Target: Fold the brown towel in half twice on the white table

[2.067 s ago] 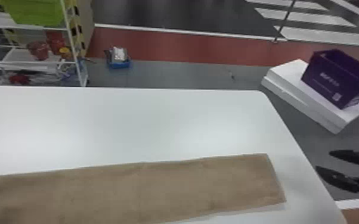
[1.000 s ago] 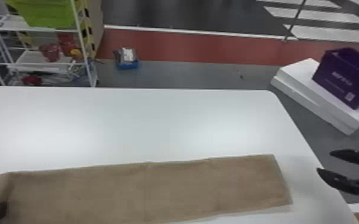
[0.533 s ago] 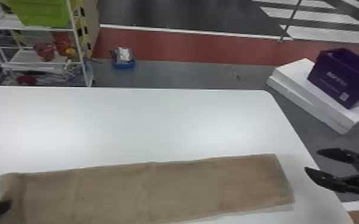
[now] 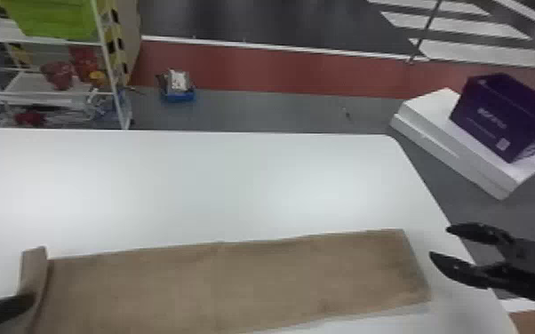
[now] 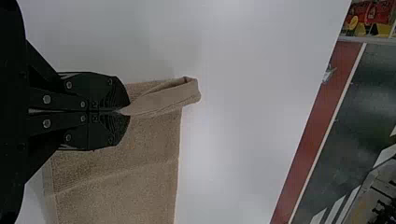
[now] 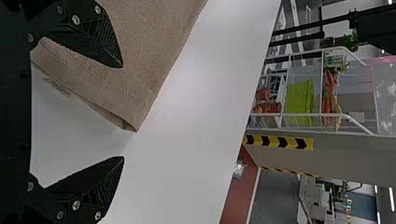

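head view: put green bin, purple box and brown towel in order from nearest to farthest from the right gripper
1. Brown towel: its right end lies just left of the right gripper.
2. Purple box: farther off, on the right side.
3. Green bin: farthest, at the far left.

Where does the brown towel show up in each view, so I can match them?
Head view: the brown towel runs across the near part of the white table.
Left wrist view: the towel, pinched by the left gripper.
Right wrist view: the towel, partly behind one finger of the open right gripper.
Shared landmark: red floor strip.
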### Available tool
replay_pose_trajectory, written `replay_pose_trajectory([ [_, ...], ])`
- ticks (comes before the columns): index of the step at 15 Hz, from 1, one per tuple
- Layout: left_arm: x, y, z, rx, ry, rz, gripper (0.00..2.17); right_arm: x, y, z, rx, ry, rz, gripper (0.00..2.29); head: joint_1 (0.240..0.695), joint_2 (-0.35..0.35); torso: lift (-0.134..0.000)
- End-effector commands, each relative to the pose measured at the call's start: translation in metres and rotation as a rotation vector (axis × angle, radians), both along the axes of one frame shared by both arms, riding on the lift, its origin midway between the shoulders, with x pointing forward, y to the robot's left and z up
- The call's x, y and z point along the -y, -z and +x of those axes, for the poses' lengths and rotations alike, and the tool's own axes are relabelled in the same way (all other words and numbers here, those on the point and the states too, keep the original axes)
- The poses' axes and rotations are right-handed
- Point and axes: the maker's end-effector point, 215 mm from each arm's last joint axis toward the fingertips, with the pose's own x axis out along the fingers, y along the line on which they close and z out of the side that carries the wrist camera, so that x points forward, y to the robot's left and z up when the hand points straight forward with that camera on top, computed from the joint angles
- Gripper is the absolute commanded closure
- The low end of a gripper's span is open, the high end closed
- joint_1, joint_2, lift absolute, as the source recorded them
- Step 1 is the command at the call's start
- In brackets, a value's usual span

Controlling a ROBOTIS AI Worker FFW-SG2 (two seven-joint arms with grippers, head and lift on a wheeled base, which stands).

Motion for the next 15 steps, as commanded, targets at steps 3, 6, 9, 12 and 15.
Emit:
replay_pose_trajectory([
  [3,0.046,0.001,0.003,-0.02,0.057,-0.032,1.24,-0.014,0.006,-0.003,-0.001,-0.021,0.019,0.2,0.695,-0.205,-0.124],
  [6,0.046,-0.002,0.013,-0.008,0.051,-0.03,1.24,-0.034,-0.002,-0.009,0.025,-0.06,0.071,0.23,0.695,-0.223,-0.124],
  [9,0.047,-0.01,0.015,0.015,0.048,-0.051,1.24,-0.062,-0.014,-0.008,0.057,-0.115,0.142,0.48,0.695,-0.202,-0.124],
  [12,0.054,-0.024,0.017,0.044,0.059,-0.073,1.24,-0.113,0.008,-0.005,0.0,-0.208,0.152,1.78,0.695,-0.157,-0.124],
  [15,0.066,-0.034,0.023,0.067,0.077,-0.097,1.24,-0.17,0.028,-0.006,-0.052,-0.312,0.177,2.02,0.695,-0.1,-0.124],
])
